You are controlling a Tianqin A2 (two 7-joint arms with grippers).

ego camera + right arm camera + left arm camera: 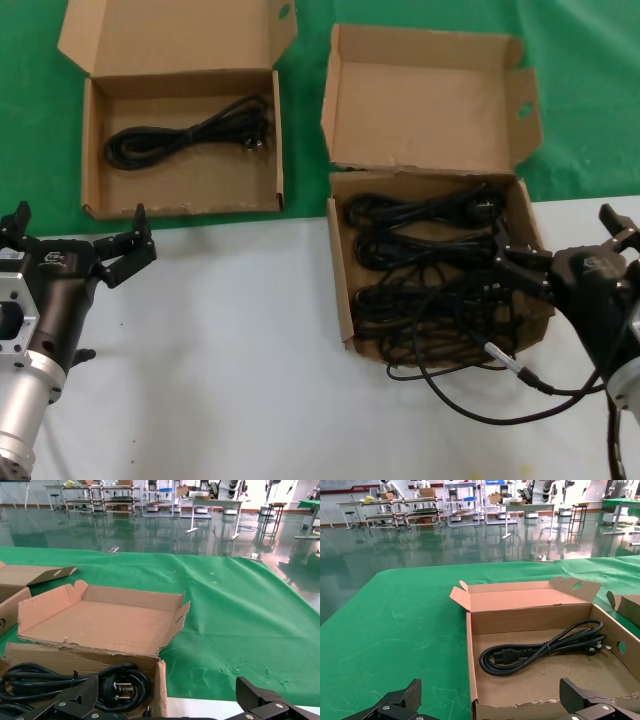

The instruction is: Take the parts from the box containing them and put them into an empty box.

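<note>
On the left, the left gripper [75,252] waits raised over the white table [230,330], just in front of the wide box [95,150]. Its black fingers are spread apart and hold nothing.

The wide box is brown cardboard, flat and shallow, with a plain lid folded back. It sits on the green cloth [30,110]. One black cable [185,135] already lies inside it, coiled into a long loop. So the job looks started, with one part moved over.

To the right is the squarish box [345,290]. Its tall lid stands open, and the lid edge looks torn and ragged. Inside is a heap of black cables [420,250], thin, smooth and bendy, mostly coiled in separate bundles. Many are left, so most of the job is not done yet. One loose cable [470,400] hangs out over the front onto the white table.

At the far right, the right gripper [520,268] sits over the right side of the squarish box, right at the cables. Its fingers are open, and it does not look like they hold a cable yet.
</note>
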